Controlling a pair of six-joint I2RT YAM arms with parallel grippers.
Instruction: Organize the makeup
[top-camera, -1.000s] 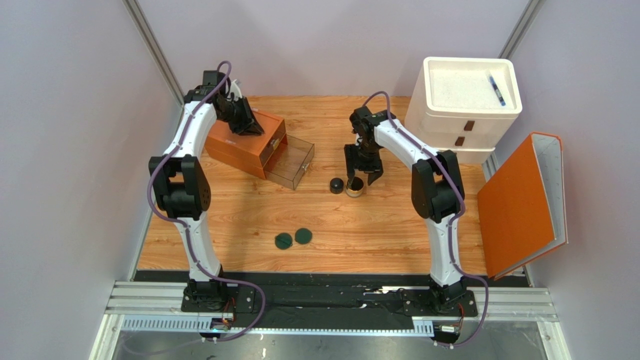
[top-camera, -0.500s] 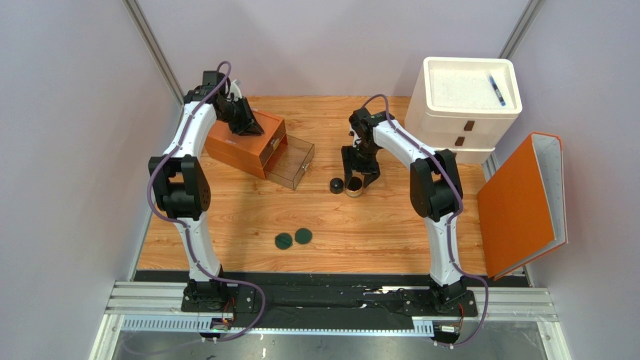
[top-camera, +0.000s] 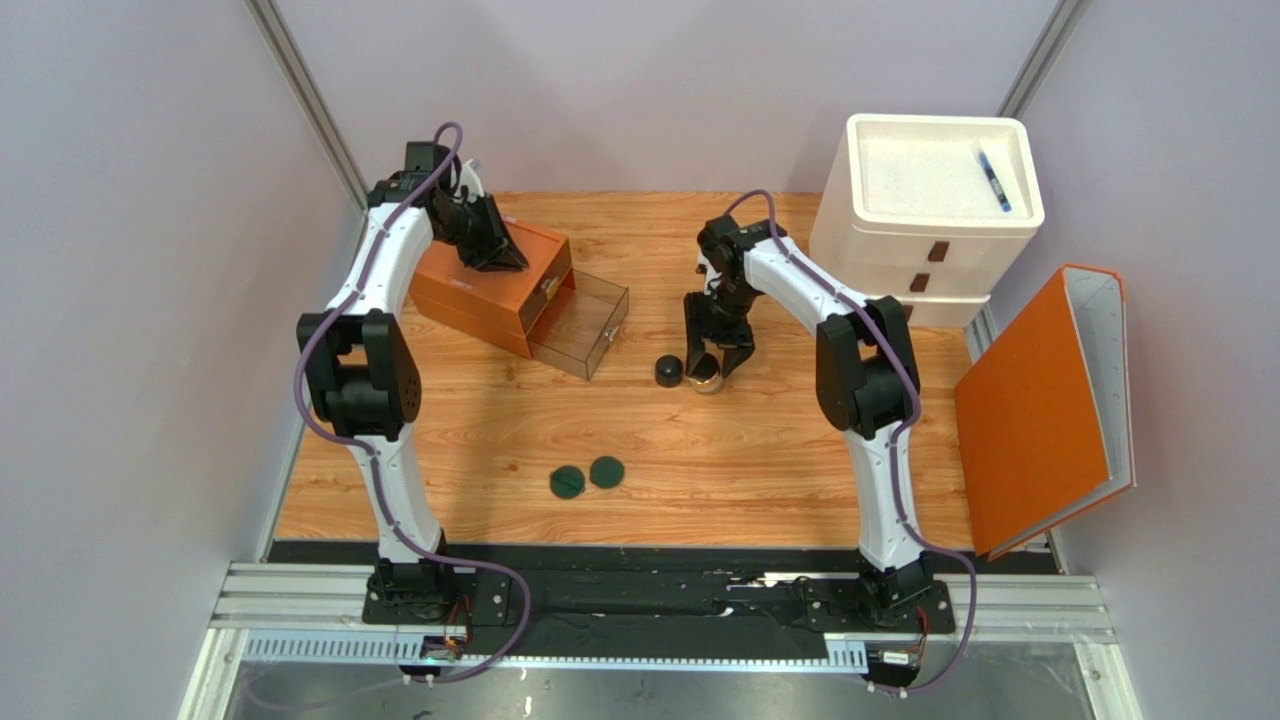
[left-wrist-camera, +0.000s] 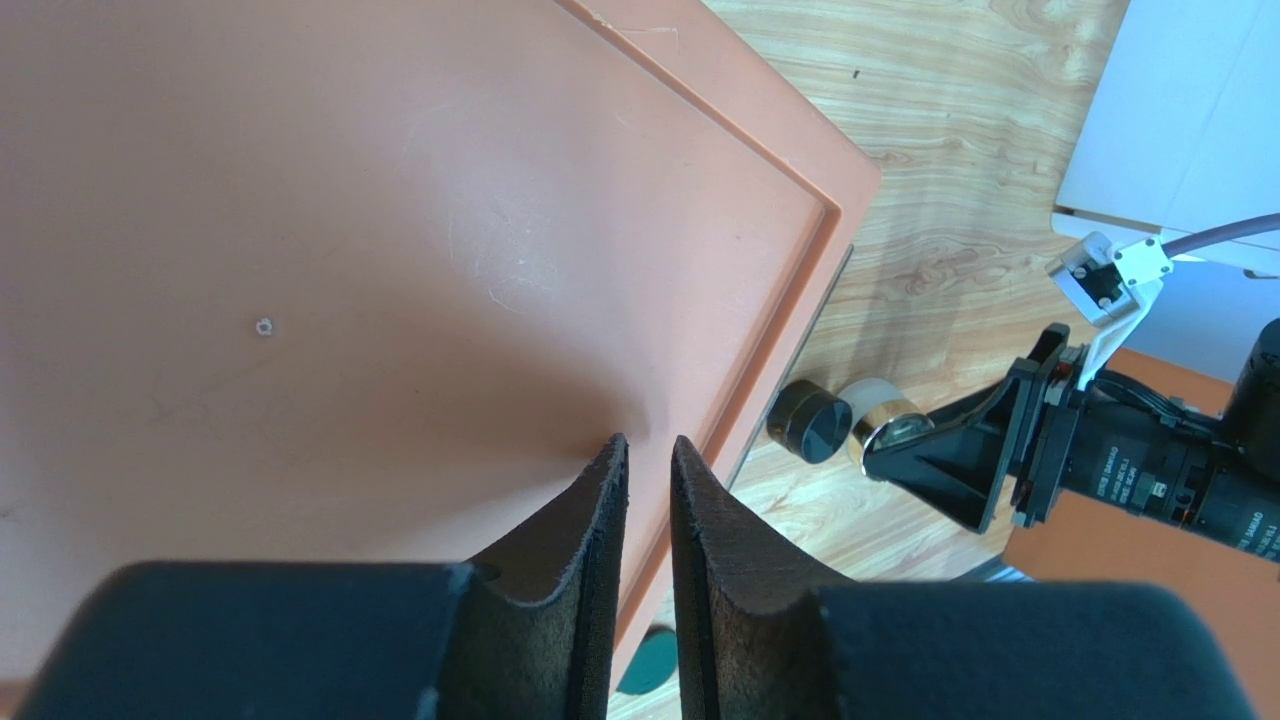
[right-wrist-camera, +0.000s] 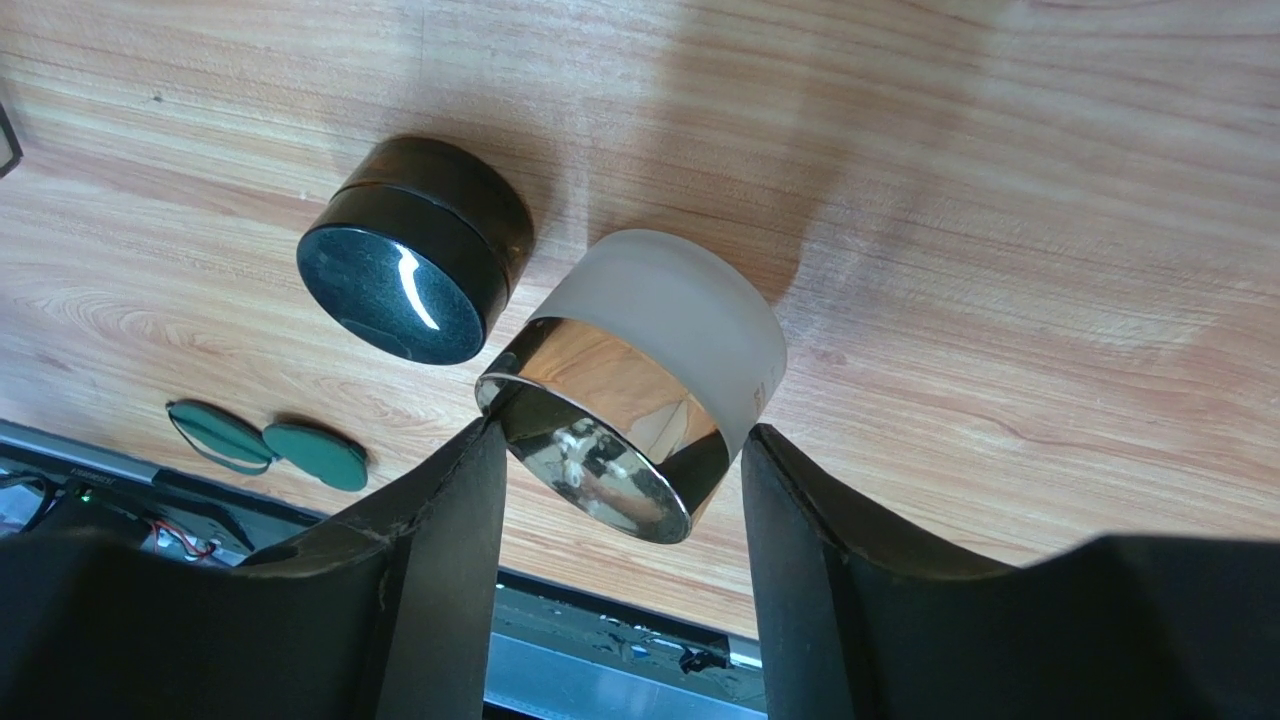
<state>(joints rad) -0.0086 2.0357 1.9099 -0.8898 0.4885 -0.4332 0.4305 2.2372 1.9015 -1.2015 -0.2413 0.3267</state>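
The round white jar (right-wrist-camera: 661, 330) with a shiny silver cap stands on the wooden table (top-camera: 751, 465); in the top view the jar (top-camera: 703, 381) peeks out below my right gripper. My right gripper (right-wrist-camera: 619, 435) (top-camera: 706, 360) points down over it, with a finger against each side. The black round cap (right-wrist-camera: 413, 248) (top-camera: 666, 369) sits just left of the jar. Two dark-green discs (top-camera: 567, 482) (top-camera: 607, 471) lie nearer the front. My left gripper (left-wrist-camera: 646, 443) (top-camera: 504, 255) is shut and empty on top of the orange drawer box (left-wrist-camera: 376, 225). No bottles are in view.
The orange box's clear drawer (top-camera: 586, 323) stands pulled out toward the right. A white drawer unit (top-camera: 932, 225) with a blue pen (top-camera: 992, 177) on top is at the back right. An orange binder (top-camera: 1044, 405) leans at the right edge.
My right gripper has shifted slightly left over the jar, and the black cap has slid a little left. The left arm has not moved.
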